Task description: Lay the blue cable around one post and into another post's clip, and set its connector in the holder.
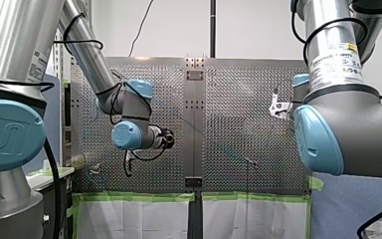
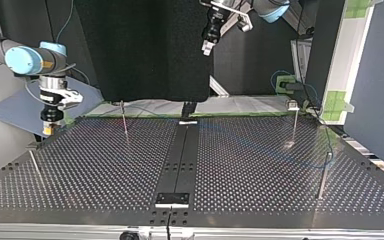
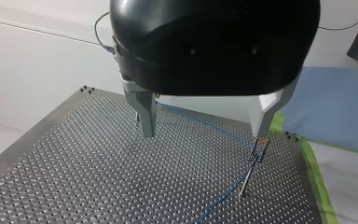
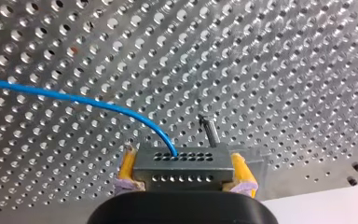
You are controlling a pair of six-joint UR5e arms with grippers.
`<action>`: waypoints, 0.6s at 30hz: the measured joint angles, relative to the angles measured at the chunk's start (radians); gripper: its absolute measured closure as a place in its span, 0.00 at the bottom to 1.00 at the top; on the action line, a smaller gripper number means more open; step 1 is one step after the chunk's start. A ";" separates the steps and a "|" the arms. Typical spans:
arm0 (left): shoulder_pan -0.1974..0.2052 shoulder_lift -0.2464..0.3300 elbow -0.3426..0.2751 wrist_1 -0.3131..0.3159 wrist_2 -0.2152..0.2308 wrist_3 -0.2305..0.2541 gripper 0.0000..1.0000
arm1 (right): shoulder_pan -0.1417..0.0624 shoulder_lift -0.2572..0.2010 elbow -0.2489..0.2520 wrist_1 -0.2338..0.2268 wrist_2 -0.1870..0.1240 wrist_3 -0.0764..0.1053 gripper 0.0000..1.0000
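Observation:
In the right wrist view my right gripper [image 4: 182,173], with yellow pads, is shut on a dark grey connector [image 4: 182,161] with rows of holes. The blue cable [image 4: 74,99] leaves the connector's top and curves away over the perforated table. A thin post [image 4: 209,130] stands just ahead of the connector. My left gripper [image 3: 205,133] hangs open and empty high above the table, over the blue cable [image 3: 205,122]. A post with a clip [image 3: 254,156] stands under its one finger, with the cable running past its foot. In the top view my left gripper [image 2: 207,47] is up high and my right gripper [image 2: 49,127] is low at the table's far left corner.
Thin posts stand on the perforated table [image 2: 105,170]: one far left of centre [image 2: 124,120], one far right [image 2: 294,125], one near right [image 2: 322,177], one near left [image 2: 35,165]. A black strip [image 2: 180,160] runs down the middle. Green tape [image 1: 134,196] edges the table.

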 joint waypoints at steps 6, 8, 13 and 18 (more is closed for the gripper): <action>0.000 0.000 0.000 -0.010 -0.001 0.000 0.00 | -0.015 -0.001 0.000 -0.001 -0.005 0.011 1.00; 0.000 0.000 0.000 -0.015 -0.002 0.000 0.00 | -0.022 -0.001 -0.003 0.007 -0.006 0.011 1.00; 0.000 0.000 0.000 -0.027 -0.003 0.000 0.00 | -0.031 -0.002 -0.024 0.045 -0.007 0.003 1.00; 0.001 0.001 0.000 -0.034 -0.004 -0.002 0.00 | -0.036 -0.007 -0.045 0.092 -0.007 -0.008 1.00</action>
